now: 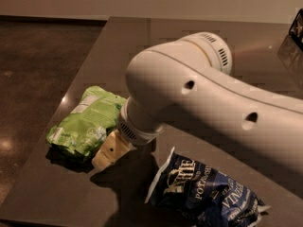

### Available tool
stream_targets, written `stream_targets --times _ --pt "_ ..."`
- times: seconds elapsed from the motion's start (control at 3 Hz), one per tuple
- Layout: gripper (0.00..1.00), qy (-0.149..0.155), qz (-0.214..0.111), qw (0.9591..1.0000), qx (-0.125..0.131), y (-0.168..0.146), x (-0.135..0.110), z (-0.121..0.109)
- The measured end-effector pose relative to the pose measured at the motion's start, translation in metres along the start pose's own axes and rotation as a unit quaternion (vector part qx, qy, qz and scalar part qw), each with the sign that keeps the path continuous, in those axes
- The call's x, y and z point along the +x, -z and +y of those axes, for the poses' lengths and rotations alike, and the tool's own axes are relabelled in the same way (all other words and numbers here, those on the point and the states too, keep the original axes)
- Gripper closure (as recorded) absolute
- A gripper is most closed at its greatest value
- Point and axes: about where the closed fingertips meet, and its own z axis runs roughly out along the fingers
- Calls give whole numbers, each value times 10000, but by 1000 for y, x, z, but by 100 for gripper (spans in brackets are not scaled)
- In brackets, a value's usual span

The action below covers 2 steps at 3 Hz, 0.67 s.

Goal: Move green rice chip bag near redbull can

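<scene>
**Green rice chip bag (86,123), a puffy, crinkly lime-green packet: get a sure hold first**

Nearest the camera, a crumpled dark navy-blue chip bag with white lettering (203,195) lies on the smooth grey-brown tabletop (57,193). It is the wrong bag and is best left untouched. Just beyond it, the cream-coloured tool (109,151) sits low at the near right edge of the green rice chip bag and seems to touch it. I cannot tell whether the tool is released or clenched, since the thick, rounded white arm (189,93) hides most of it. The green bag lies flat on the left part of the tabletop, near its left edge. To do this step well, I judge the tool should take a firm fold of the film rather than the air-filled belly, which may slip. It should lift only a little and steer clear of the navy bag. Farther back, the redbull can is not in sight, perhaps hidden behind the arm, so its place must be found before any carrying.
</scene>
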Motion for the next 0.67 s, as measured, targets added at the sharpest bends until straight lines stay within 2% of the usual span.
stream_targets --times 0.67 --pt "0 212 -175 9993 -262 -2 -31 35"
